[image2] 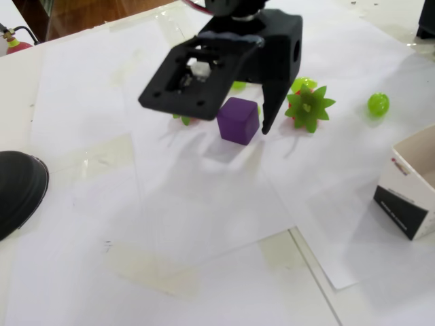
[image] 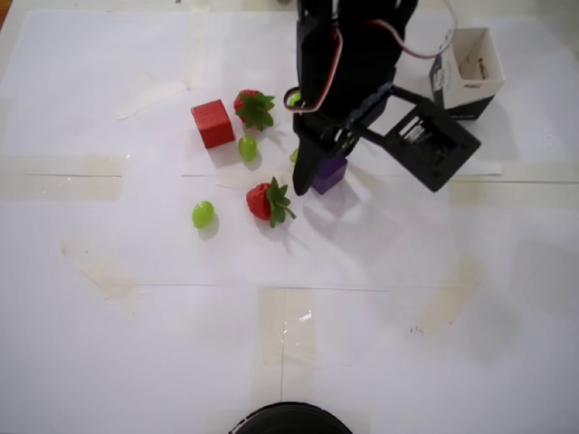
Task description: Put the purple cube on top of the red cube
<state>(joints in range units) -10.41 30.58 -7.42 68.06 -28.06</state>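
**Hand lowered around the purple cube, much of the scene blocked by the arm**

From my overhead view, the hand (image: 317,172) sits low over the purple cube (image: 329,172), and I see only a sliver of the cube's top poking out at the arm's 6 o'clock edge. The fixed view shows more: the purple cube (image2: 238,120) rests on the paper-covered worktop (image2: 204,224), with one dark finger (image2: 272,102) standing just beside its 3 o'clock face and a small gap still visible. The other finger is hidden behind the wrist housing, so I read the jaws as spread around the cube but cannot confirm any contact.

The red cube (image: 213,123) sits well apart at 9 o'clock from the purple one in the overhead view; in the fixed view it is fully hidden behind the arm.

A strawberry (image: 269,201) lies near the purple cube at 8 o'clock, another strawberry (image: 253,107) just beside the red cube. Green grapes (image: 203,214) are scattered about; some are partly covered. A small open box (image: 469,60) at 2 o'clock is partly overlapped by the arm.
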